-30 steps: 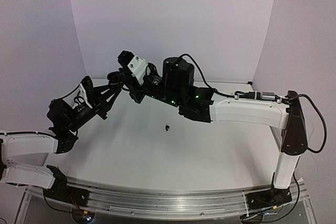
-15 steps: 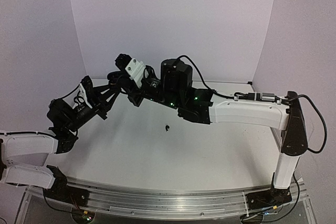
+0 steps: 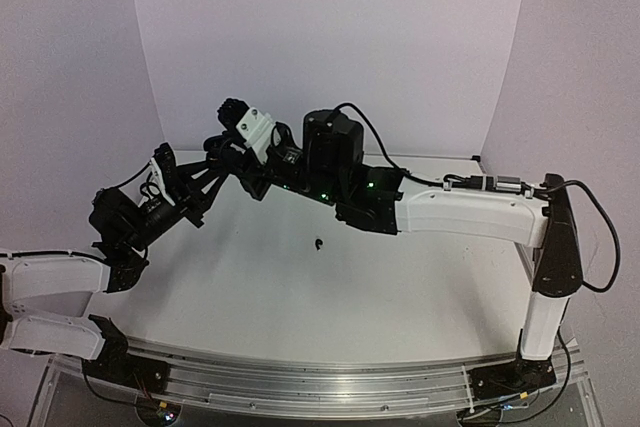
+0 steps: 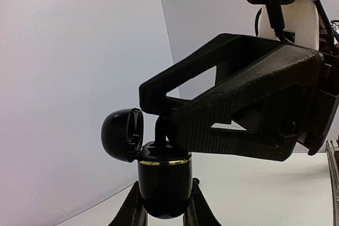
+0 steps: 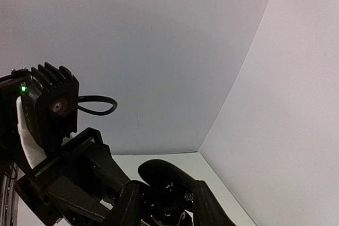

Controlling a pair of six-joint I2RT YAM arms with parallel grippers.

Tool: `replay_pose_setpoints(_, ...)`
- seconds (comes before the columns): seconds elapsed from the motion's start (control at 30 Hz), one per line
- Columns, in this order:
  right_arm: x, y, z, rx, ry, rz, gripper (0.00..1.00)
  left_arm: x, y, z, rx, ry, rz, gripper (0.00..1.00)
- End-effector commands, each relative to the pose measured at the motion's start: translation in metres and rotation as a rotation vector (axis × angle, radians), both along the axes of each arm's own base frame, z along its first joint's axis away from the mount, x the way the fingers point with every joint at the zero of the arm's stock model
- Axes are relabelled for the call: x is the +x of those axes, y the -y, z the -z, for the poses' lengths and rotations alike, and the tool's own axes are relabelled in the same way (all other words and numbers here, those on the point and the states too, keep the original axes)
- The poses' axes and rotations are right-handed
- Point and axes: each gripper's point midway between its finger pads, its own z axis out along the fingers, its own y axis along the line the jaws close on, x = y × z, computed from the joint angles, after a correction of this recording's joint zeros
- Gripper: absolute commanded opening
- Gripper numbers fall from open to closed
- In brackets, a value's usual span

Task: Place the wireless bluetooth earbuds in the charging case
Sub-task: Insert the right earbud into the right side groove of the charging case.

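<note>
In the left wrist view my left gripper [image 4: 165, 197] is shut on an upright black charging case [image 4: 164, 181] with a gold ring; its lid [image 4: 122, 133] is hinged open to the left. A black earbud [image 4: 160, 130] stands stem-down in the case's top. The right gripper's fingers [image 4: 238, 115] lie right beside that bud. In the right wrist view my right gripper [image 5: 165, 189] has its jaws apart over the case's lid [image 5: 169, 172]. Another black earbud [image 3: 319, 244] lies on the table's middle. Both grippers meet at the back left [image 3: 222, 152].
The white table [image 3: 400, 287] is ringed by pale walls [image 3: 330, 37] at the back and sides. The right arm [image 3: 470, 212] stretches across the table's back half. The left arm [image 3: 120, 222] rises from the near left.
The right gripper's jaws have spread apart at the case, and the right arm has crept slightly left. The left gripper has stayed shut on the case.
</note>
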Motion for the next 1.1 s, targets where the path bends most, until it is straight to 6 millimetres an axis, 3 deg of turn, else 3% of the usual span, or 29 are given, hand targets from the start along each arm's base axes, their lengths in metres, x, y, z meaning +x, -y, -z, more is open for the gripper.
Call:
replay_pose_setpoints(0.0, -0.001, -0.004, -0.017, 0.042, 0.007, 0.002, 0.35, -0.013, -0.003, -0.034, -0.064, 0.072, 0.032, 0.0)
replay_pose_setpoints(0.27, -0.006, -0.002, -0.031, 0.07, 0.005, -0.019, 0.43, -0.011, -0.003, -0.032, -0.071, 0.052, 0.032, 0.0)
replay_pose_setpoints(0.63, -0.022, 0.008, -0.072, 0.155, -0.001, -0.085, 0.58, -0.01, -0.004, -0.031, -0.079, 0.024, 0.034, 0.0)
replay_pose_setpoints(0.83, -0.026, 0.025, -0.102, 0.225, -0.017, -0.085, 0.66, -0.01, -0.004, -0.03, -0.079, 0.023, 0.033, 0.0)
replay_pose_setpoints(0.9, -0.024, 0.034, -0.107, 0.249, -0.053, -0.074, 0.63, -0.01, -0.004, -0.03, -0.079, 0.023, 0.034, 0.0)
replay_pose_setpoints(1.0, -0.016, 0.044, -0.094, 0.256, -0.134, -0.047, 0.42, -0.011, -0.004, -0.031, -0.08, 0.026, 0.036, 0.0)
replay_pose_setpoints(1.07, -0.015, 0.048, -0.09, 0.264, -0.174, -0.047, 0.35, -0.011, -0.004, -0.031, -0.08, 0.027, 0.036, 0.0)
